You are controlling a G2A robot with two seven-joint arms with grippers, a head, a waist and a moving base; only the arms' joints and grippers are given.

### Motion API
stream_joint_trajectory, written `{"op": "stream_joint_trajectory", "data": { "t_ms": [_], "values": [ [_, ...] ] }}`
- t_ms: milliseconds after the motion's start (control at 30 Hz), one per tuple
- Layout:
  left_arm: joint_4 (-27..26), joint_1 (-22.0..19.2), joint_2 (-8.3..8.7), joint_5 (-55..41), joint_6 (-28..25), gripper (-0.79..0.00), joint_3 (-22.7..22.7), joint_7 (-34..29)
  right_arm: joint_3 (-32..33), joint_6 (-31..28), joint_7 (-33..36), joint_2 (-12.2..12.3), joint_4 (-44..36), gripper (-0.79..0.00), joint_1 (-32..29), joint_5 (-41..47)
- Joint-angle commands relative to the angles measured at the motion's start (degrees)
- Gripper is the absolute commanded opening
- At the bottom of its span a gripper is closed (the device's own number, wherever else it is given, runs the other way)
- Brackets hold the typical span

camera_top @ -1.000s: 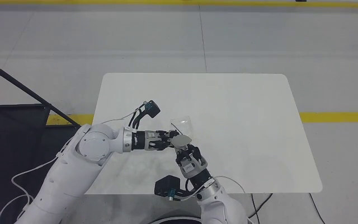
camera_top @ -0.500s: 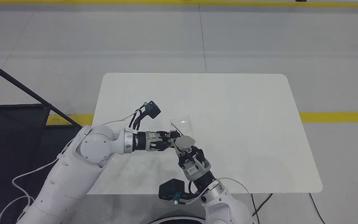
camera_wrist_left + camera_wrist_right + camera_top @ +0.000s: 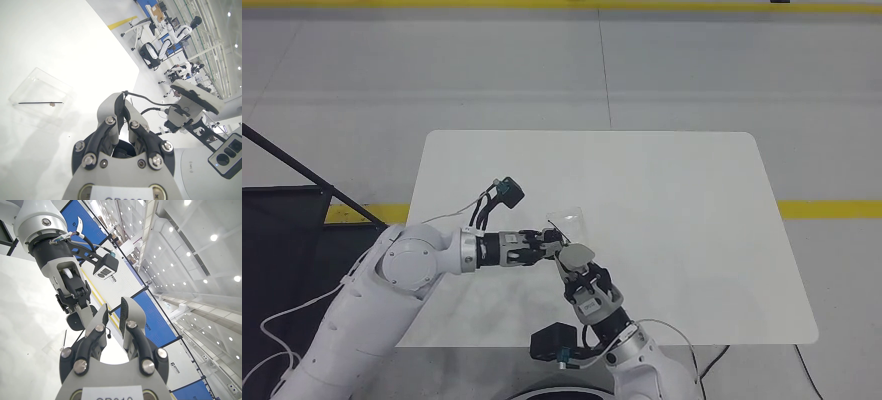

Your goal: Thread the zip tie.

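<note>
Nearest, the right gripper (image 3: 114, 307) is hovering above the table (image 3: 672, 200) with its fingers spread and gripping nothing. A small black end, apparently of the tie, is showing in the gap between them. Just left and slightly farther, the left gripper (image 3: 123, 97) is pinching the tie (image 3: 125, 93), its fingers clenched on the strap and the head poking out past the fingertips. The tie is therefore being held in the air, not lying on the table. Beyond both grippers, a clear tray (image 3: 43, 85) is sitting on the table with a spare tie (image 3: 40, 103) lying flat in it.

Judging from this, the thin strap is looking like the weak point. The spread fingers are standing so close to the left gripper that closing off-line could be knocking the tie askew or twisting it in the pinch. The tail would then be missing the head's small slot. A hard nudge could also be dragging the tie out of the left fingers altogether, or the two grippers could be bumping.

Against a second ago, the right gripper is sitting slightly nearer and to the right, drawn a little off the left gripper, whose wrist is turned a touch. The tray is lying where it was.
</note>
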Motion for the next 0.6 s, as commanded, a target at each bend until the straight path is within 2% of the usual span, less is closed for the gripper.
{"op": "stream_joint_trajectory", "data": {
  "t_ms": [0,233,300,367,467,567],
  "values": [
    [0.0,0.1,0.03,0.1,0.0,-0.785,-0.2,0.2,0.1,0.1,0.0,0.1,-0.1,-0.591,-0.1,0.1],
    [0.0,0.3,0.14,-0.1,0.0,-0.785,-0.9,0.4,0.2,0.3,-0.1,0.2,-0.2,-0.576,-0.2,0.2],
    [0.0,0.3,0.18,0.3,0.1,-0.785,-1.2,0.7,0.3,0.3,-0.4,0.3,-0.4,-0.493,-0.4,0.5],
    [-0.1,0.4,0.22,0.3,0.1,-0.785,-1.4,0.7,0.9,0.6,-0.9,0.4,-0.7,-0.354,-0.8,1.3],
    [-0.1,0.5,0.31,0.2,0.2,-0.785,-1.9,0.5,2.4,1.1,-3.3,0.8,-1.5,-0.326,-2.0,3.6],
    [-0.2,0.6,0.4,-0.1,0.2,-0.785,-2.3,0.2,4.7,1.4,-8.0,1.4,-2.5,-0.345,-3.9,6.8]
  ]
}}
